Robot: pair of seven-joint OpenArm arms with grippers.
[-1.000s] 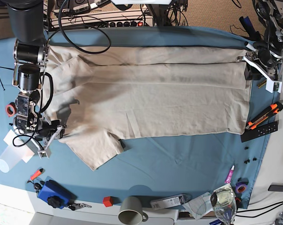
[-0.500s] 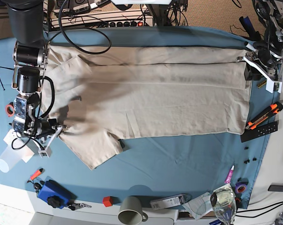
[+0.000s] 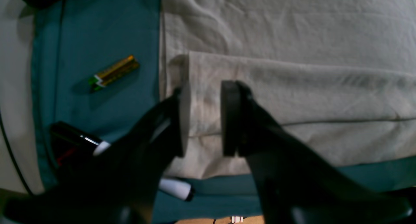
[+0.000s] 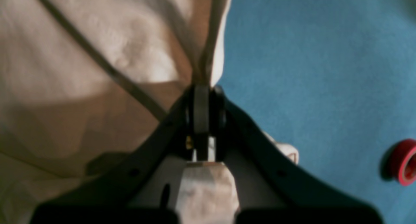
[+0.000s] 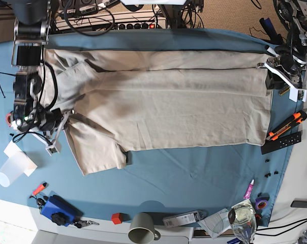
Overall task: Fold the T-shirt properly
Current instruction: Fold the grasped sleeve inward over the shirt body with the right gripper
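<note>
Sleeve of the T-shirt [image 5: 163, 104] now dragged upward, pinched in the right gripper [image 4: 202, 102]; left gripper [image 3: 201, 120] spread.

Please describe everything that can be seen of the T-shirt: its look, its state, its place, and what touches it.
The T-shirt is large, plain beige, of soft woven-looking cloth. It lies spread on the blue cloth, its far long edge folded over. One short sleeve lies flat at the near side. The right tool is shut on a raised fold of it; the left tool stands open over its hem corner.
</note>
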